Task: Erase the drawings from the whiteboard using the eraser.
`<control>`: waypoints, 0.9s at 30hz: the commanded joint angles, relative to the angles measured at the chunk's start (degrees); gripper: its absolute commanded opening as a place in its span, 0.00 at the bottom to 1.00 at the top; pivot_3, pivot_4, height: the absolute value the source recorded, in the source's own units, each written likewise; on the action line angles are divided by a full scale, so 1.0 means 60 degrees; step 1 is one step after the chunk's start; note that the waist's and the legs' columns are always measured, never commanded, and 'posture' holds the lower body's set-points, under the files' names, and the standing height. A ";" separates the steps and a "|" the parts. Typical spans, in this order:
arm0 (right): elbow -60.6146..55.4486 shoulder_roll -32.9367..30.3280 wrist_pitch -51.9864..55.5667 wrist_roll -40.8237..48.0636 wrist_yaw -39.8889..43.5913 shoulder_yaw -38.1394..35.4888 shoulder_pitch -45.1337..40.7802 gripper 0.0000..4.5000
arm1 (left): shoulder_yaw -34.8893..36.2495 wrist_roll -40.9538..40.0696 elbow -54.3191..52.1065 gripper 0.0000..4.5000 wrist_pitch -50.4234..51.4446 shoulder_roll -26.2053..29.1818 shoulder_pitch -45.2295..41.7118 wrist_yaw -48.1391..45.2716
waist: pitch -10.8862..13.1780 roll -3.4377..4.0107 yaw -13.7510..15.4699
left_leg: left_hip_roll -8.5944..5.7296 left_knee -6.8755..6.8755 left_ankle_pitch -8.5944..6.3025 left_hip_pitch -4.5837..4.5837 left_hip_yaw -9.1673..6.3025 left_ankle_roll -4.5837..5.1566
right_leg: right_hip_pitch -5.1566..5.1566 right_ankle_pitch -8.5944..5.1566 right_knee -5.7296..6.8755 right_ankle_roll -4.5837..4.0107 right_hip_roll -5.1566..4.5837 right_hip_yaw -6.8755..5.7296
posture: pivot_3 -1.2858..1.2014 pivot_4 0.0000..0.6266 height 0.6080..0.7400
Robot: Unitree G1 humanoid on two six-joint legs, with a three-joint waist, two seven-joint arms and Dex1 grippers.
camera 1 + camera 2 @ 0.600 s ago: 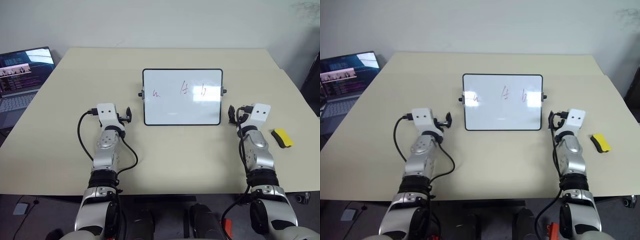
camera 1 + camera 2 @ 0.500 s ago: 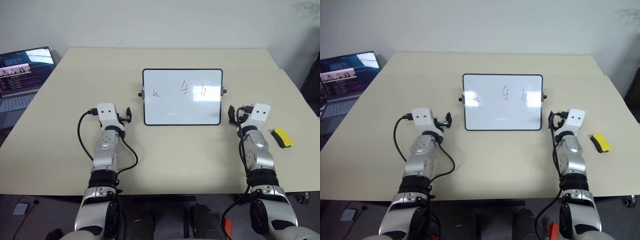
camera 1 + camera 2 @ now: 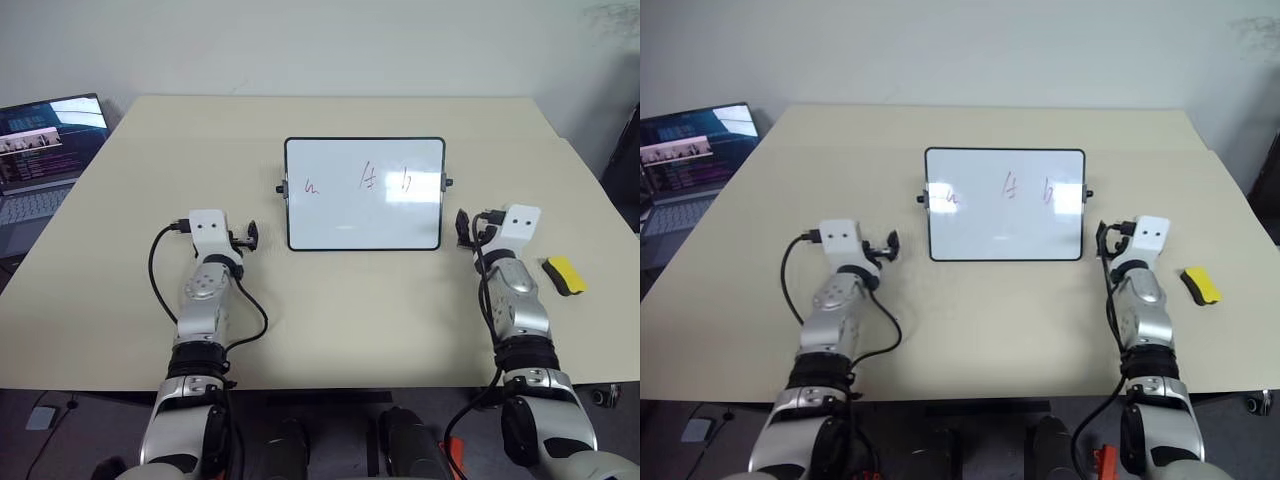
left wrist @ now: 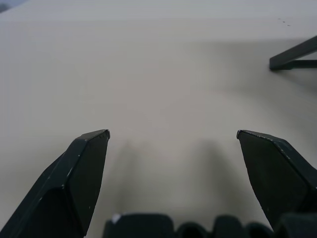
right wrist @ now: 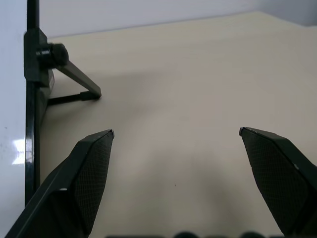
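Note:
The whiteboard stands on a stand in the middle of the table, and its frame edge appears in the right wrist view. On it are the drawings: a reddish squiggle, a mark like a 4 and a mark like a b. The yellow eraser lies on the table at the right, beside my right forearm. My left gripper is open and empty over bare table, left of the board. My right gripper is open and empty just right of the board.
An open laptop sits beyond the table's left edge. The beige table goes on past the eraser on the right. One black stand leg of the board appears in the left wrist view.
My left arm has shifted slightly to the left, away from the board. The right arm, board and eraser are unchanged.

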 commanded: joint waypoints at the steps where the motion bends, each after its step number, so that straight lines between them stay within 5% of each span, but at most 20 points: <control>1: -0.0737 -0.0174 0.0163 0.0039 0.0050 -0.0064 0.0005 0.99 | 0.0139 -0.0131 -0.0213 1.00 0.0005 0.0225 -0.0197 -0.0233 | 0.0000 0.0000 0.0005 | 0.0000 0.0000 0.0000 -0.0001 0.0000 0.0000 | 0.0000 0.0000 -0.0001 0.0000 0.0000 0.0000 | 0.52 0.24 1.00; 7: -0.1834 -0.0650 0.2301 0.1070 0.0389 -0.0593 -0.0022 0.99 | -0.0125 -0.0622 -0.0529 1.00 0.0624 0.1292 -0.0587 -0.2626 | 0.0002 0.0002 0.0008 | 0.0002 0.0000 0.0000 -0.0007 -0.0002 0.0000 | -0.0003 0.0000 0.0002 -0.0001 0.0000 -0.0005 | 0.52 0.24 1.00; 18: -0.3777 -0.4842 0.7717 0.2668 0.2909 -0.1426 0.0414 0.99 | -0.0998 -0.3700 -0.4360 1.00 0.4882 0.4347 -0.0557 -0.8618 | 0.0014 0.0015 0.0001 | 0.0006 -0.0004 -0.0004 -0.0052 -0.0010 0.0005 | -0.0025 -0.0012 -0.0015 -0.0007 0.0000 -0.0024 | 0.52 0.24 1.00; 27: -0.2368 -0.7027 0.8555 0.2302 0.4857 -0.0963 0.1403 0.99 | -0.3475 -0.3582 -0.4731 1.00 0.5562 0.2560 -0.1809 -0.9306 | 0.0014 0.0014 0.0160 | 0.0007 0.0024 -0.0005 -0.0038 0.0000 0.0009 | -0.0005 -0.0052 -0.0008 0.0037 0.0000 -0.0022 | 0.52 0.24 1.00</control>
